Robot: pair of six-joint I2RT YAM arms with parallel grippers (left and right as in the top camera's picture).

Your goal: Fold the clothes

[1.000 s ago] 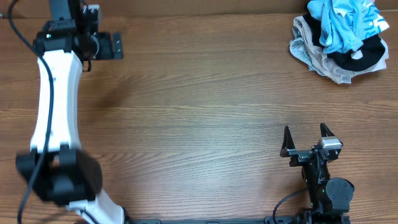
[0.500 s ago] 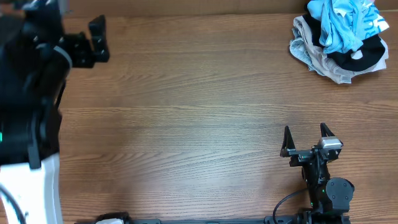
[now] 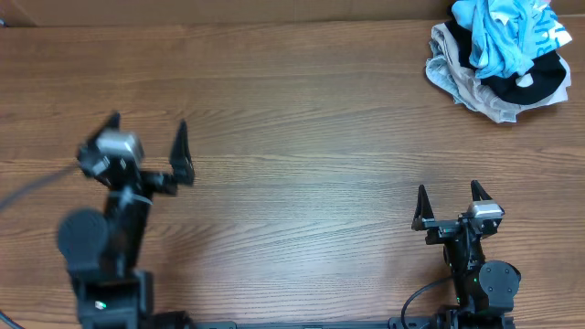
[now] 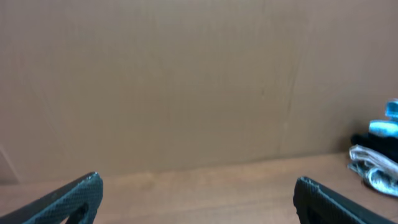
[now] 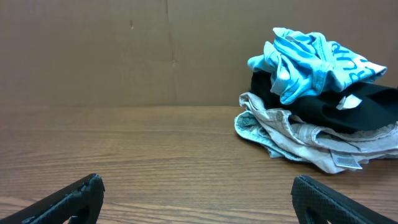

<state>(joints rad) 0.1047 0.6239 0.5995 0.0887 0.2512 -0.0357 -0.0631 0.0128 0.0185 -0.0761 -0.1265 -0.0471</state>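
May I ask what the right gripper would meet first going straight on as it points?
Probably the left edge of the clothes pile, which lies right of the right gripper's centre line; it might just pass alongside.

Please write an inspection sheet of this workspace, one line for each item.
surface: wooden table, wood grain visible.
job's things: pile of clothes, unfolded, far right corner; light blue on top, black and beige beneath.
clutter: nothing seen.
grippers: left gripper open, empty; right gripper open, empty; both away from the pile.
cables: black cable at right arm's base; grey cable beside left arm.
surroundings: brown cardboard wall behind table.
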